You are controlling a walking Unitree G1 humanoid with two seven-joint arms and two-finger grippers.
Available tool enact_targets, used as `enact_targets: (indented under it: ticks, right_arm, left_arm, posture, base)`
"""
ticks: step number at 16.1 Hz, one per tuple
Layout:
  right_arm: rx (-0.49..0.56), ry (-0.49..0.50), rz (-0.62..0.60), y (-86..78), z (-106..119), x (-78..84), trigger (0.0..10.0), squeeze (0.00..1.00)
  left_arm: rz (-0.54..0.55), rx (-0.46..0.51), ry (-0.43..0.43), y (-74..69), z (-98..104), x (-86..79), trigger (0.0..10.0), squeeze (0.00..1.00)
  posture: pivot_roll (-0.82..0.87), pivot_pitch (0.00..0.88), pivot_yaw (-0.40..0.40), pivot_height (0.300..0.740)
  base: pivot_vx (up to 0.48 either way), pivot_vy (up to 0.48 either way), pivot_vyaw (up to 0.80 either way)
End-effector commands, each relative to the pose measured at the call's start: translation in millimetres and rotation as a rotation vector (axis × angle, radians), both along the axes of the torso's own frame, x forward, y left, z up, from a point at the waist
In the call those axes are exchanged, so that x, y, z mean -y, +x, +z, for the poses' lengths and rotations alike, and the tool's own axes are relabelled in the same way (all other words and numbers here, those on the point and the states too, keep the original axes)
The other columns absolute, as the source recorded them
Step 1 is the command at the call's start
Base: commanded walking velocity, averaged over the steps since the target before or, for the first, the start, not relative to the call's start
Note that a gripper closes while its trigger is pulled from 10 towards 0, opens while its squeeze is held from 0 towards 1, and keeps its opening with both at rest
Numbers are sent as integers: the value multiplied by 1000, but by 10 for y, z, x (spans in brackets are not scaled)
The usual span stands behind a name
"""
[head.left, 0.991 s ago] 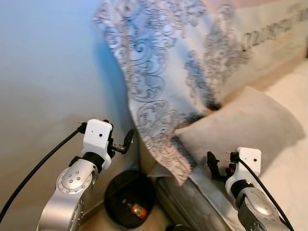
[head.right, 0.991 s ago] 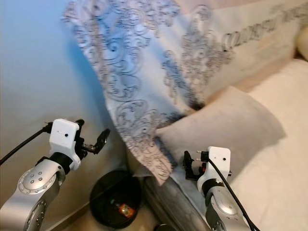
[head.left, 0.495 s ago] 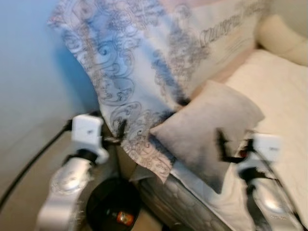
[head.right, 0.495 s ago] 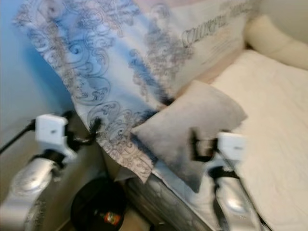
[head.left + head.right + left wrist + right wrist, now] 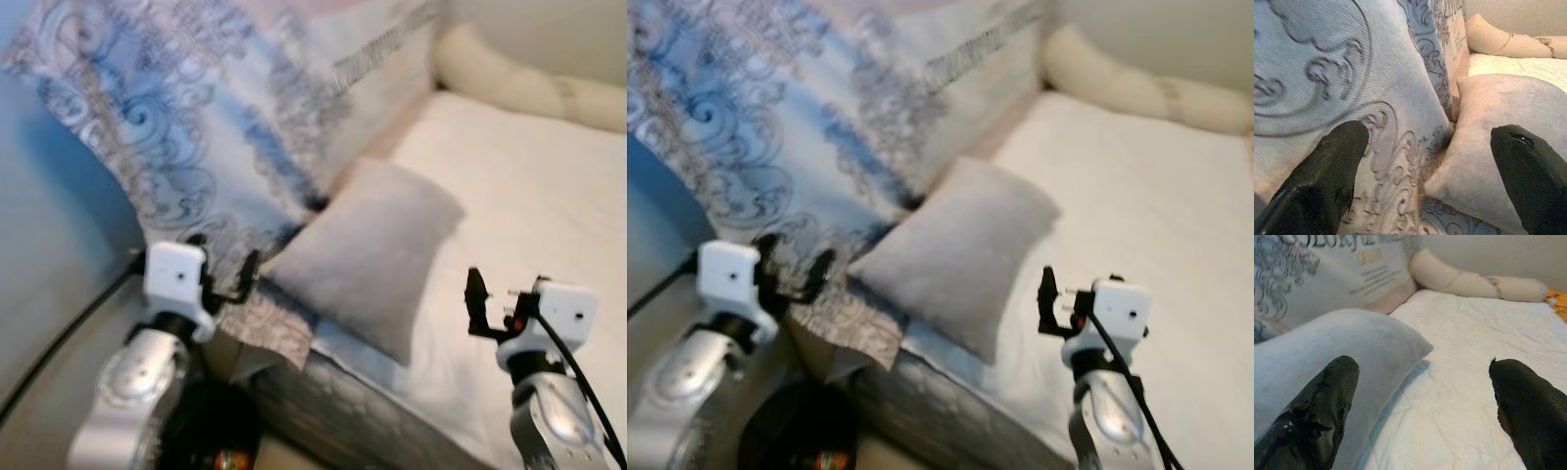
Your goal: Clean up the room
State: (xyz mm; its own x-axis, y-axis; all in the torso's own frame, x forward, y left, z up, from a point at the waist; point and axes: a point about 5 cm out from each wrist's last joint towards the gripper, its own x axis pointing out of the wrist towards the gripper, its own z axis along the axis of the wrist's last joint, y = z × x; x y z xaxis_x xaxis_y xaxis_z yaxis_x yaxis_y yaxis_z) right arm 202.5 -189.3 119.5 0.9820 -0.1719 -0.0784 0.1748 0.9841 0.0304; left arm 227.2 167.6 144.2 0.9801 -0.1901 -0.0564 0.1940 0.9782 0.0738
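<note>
Grey velvety pillow (image 5: 367,255) lies tilted on white bed (image 5: 529,206), one corner resting on patterned blue-grey bedspread (image 5: 176,127) draped at bed's head end. Head views, blurred: black bin (image 5: 794,431) on floor below bed corner. Right wrist view adds long cream bolster (image 5: 1469,281) along far edge. Left gripper (image 5: 1430,161) before bedspread, jaws wide apart, empty. Right gripper (image 5: 1420,396) above sheet beside pillow, jaws wide apart, empty.

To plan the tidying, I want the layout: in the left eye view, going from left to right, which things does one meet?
Left pincer → grey pillow → right pincer. The patterned cover spans much of the left and middle, so I leave it out of the order.
</note>
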Motion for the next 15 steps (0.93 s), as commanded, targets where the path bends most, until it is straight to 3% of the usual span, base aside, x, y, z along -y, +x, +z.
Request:
enact_targets:
  ticks: [1, 9, 13, 15]
  right_arm:
    - [-2, 15, -13, -5, 0, -11, 10000, 0]
    - [-49, 47, 16, 46, -64, -12, 10000, 0]
    - [-176, 70, 203, 142, -211, -85, 10000, 0]
    - [-157, 84, 176, 195, -181, -28, 10000, 0]
  left_arm:
    - [14, 4, 1, -1, 15, -53, 10000, 0]
    - [21, 25, -21, 74, 77, -25, 10000, 0]
    - [29, 23, -25, 124, 54, 18, 10000, 0]
    - [31, 24, -26, 138, 39, 46, 10000, 0]
  posture:
    - [50, 0, -14, 740]
    - [35, 0, -3, 740]
    - [25, 0, -1, 740]
    - [31, 0, -14, 740]
  base:
    - [0, 0, -800]
    - [0, -337, -761]
    - [0, -423, 0]
    - [0, -422, 0]
